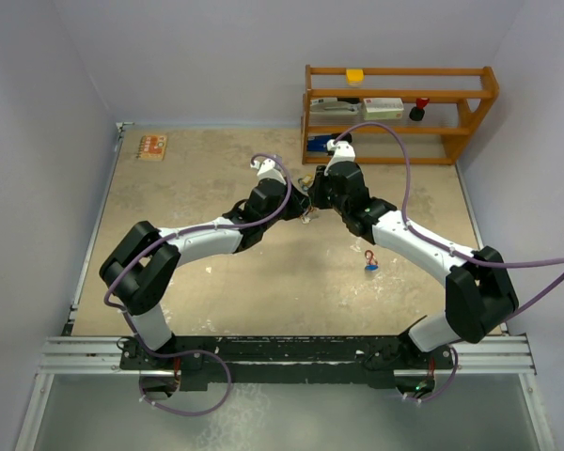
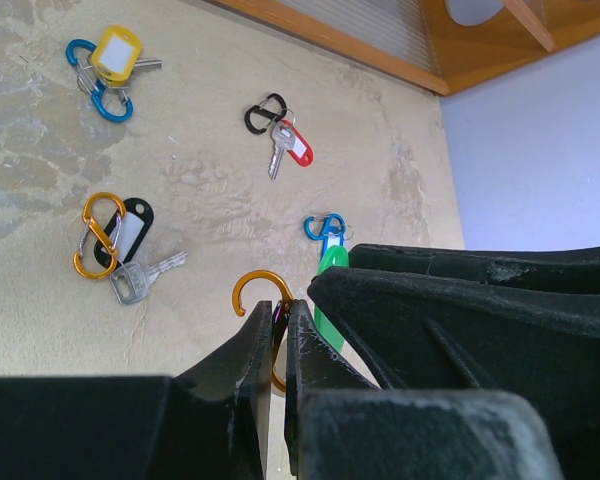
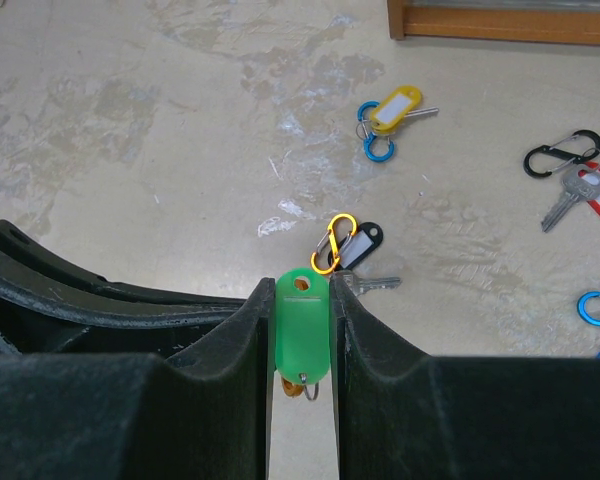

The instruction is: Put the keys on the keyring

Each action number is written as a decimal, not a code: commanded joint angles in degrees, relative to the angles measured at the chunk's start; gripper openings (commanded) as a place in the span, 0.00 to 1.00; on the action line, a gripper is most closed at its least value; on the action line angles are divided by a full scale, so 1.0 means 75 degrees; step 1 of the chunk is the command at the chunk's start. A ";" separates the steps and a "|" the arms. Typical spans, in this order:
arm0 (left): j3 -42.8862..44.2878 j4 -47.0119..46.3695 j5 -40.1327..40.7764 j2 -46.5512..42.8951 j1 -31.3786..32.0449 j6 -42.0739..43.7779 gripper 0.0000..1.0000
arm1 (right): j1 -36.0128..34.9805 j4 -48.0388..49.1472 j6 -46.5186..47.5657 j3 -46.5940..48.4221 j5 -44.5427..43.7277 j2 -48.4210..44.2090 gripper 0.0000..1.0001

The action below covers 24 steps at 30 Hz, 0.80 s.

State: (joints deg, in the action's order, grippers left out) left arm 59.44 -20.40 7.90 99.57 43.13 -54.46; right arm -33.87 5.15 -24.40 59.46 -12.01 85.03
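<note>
Left wrist view: left hand (image 2: 282, 320) clamped on the orange keyring (image 2: 250, 285); right hand (image 3: 301, 292) grips the green-tagged key (image 3: 301, 335) touching it, seemingly unthreaded. Beyond the keyring, 3 keys lie on the worktop (image 2: 40, 330): red-tagged key (image 2: 290, 150), yellow-tagged key (image 2: 117, 52), black-tagged key (image 2: 130, 250).

My arms (image 1: 202, 240) show black joints and white links. Behind the left pincer (image 2: 288, 310) and the right pincer (image 3: 302, 290), a purple cable (image 1: 376, 124) loops back along each to black bases (image 1: 155, 362). Fingers (image 2: 235, 375): matte black, wedge-shaped, scuffed.

A wooden shelf (image 1: 395, 94) stands at the table's (image 1: 188, 183) far right, a yellow block (image 1: 355, 75) on top.
</note>
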 commanded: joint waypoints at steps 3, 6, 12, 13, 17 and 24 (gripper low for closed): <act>0.0325 -0.0228 -0.0213 -0.0021 -0.0044 0.0063 0.00 | -0.0055 0.0350 0.0144 -0.0004 0.0032 -0.0216 0.19; 0.0316 -0.0221 -0.0239 0.0001 -0.0033 0.0062 0.00 | -0.0055 0.0360 0.0137 -0.0015 -0.0003 -0.0237 0.19; 0.0313 -0.0209 -0.0262 0.0028 -0.0033 0.0054 0.00 | -0.0055 0.0375 0.0142 -0.0015 -0.0016 -0.0260 0.19; 0.0310 -0.0209 -0.0241 0.0038 -0.0037 0.0054 0.00 | -0.0055 0.0371 0.0137 -0.0013 -0.0006 -0.0253 0.19; 0.0324 -0.0209 -0.0236 0.0087 -0.0039 0.0055 0.00 | -0.0055 0.0375 0.0148 -0.0025 0.0031 -0.0258 0.19; 0.0395 -0.0193 -0.0202 0.0139 -0.0033 0.0060 0.00 | -0.0055 0.0436 0.0207 -0.0081 0.0170 -0.0326 0.19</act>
State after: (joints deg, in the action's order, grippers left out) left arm 59.79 -20.03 6.61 100.51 43.13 -54.46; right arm -33.87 5.67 -23.90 59.40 -11.75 85.01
